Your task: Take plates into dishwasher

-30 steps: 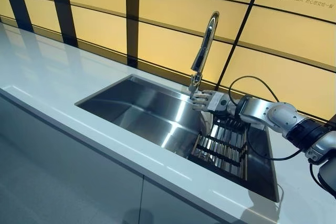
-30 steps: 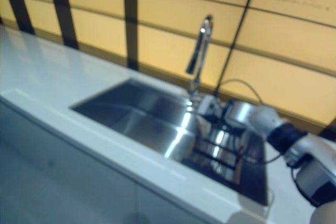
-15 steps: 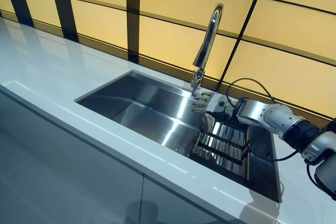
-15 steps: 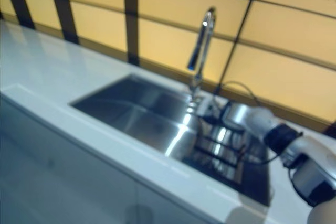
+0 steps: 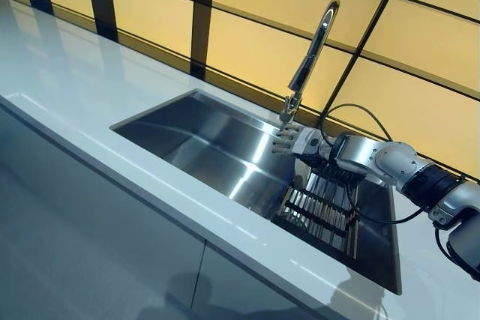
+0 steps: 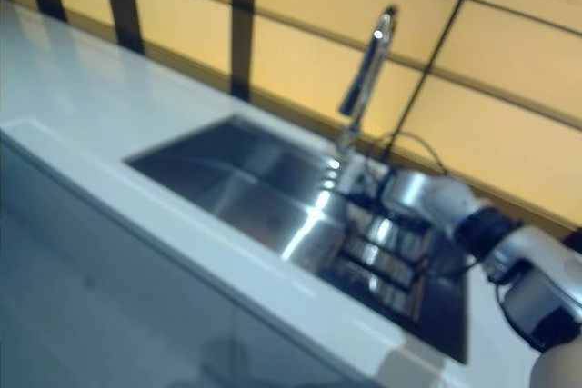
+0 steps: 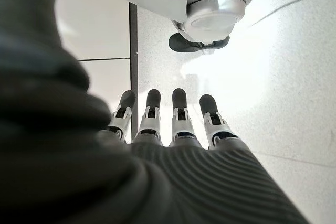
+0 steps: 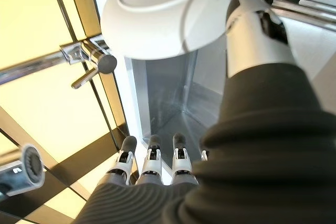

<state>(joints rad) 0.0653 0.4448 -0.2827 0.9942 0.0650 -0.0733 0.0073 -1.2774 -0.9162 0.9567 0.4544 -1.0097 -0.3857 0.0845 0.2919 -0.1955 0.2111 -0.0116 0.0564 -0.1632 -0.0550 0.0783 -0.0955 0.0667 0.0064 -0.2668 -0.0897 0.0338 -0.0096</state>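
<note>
A white plate shows by the right hand, at the left end of the rack in the sink; the task appears to be at its reaching stage. The left hand [image 7: 173, 124] hangs idle over pale floor, fingers straight, holding nothing. Further right, the right hand [image 5: 289, 140] reaches over the steel sink [image 5: 187, 136], fingers extended and empty, just below the spout of the tall tap [image 5: 307, 61]. Below and to the right of this hand a black wire rack [image 5: 319, 211] sits in the sink. The white bench [image 5: 67, 73] surrounds the basin. The next move likely calls for grasping the plate first; the tap stands close by the fingers and could obstruct them.
</note>
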